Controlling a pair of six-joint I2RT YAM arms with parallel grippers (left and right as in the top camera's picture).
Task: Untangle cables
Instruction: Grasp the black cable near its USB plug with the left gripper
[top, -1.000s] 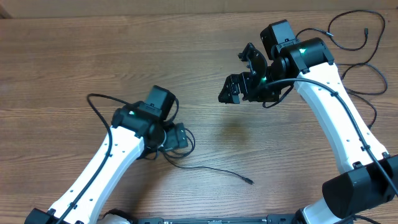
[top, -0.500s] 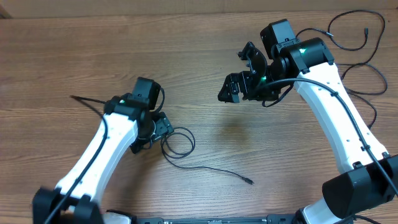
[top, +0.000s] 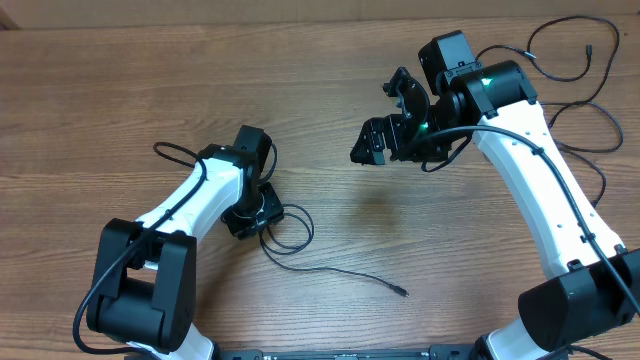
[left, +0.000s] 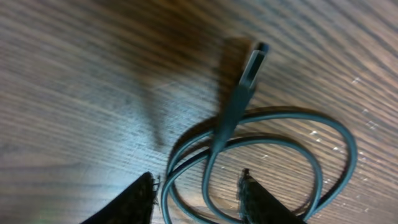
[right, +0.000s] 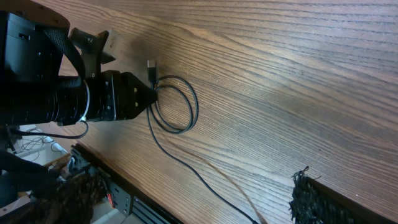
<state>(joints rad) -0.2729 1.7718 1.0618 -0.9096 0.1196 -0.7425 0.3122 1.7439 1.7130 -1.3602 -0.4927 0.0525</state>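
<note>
The left claw (left: 196, 190) was pictured low over the wooden table (top: 120, 80), its jaws set at a middling gap and clearly apart. Two strands of a thin black cable (left: 348, 146) were seen passing through the space between the fingertips (left: 144, 194), and neither pad was shown pressing on them. Nothing was gripped.

Just ahead of those fingertips the cable was laid in a flat loop on the wood. Its plug (left: 249, 68) was seen lying across the loop's strands and pointing away from the claw, beyond the loop's far edge. From overhead, the loop was found on the side of the claw that faces the other arm. A single strand was trailed from it toward the table's near edge, ending in a small far plug (top: 400, 291) well apart from the claw.

The right claw (top: 388, 118) was held above the table, well apart from both the left claw and the loop, with its jaws spread wide and empty. Both of its fingertips (right: 308, 199) could be made out in its own camera. In that view the loop lay far ahead, with the left claw's dark nose at its rim.

A second cable (top: 556, 77) was spread in loose loops behind the right claw, beyond its arm and toward the table's far right corner — clear of both claws.
</note>
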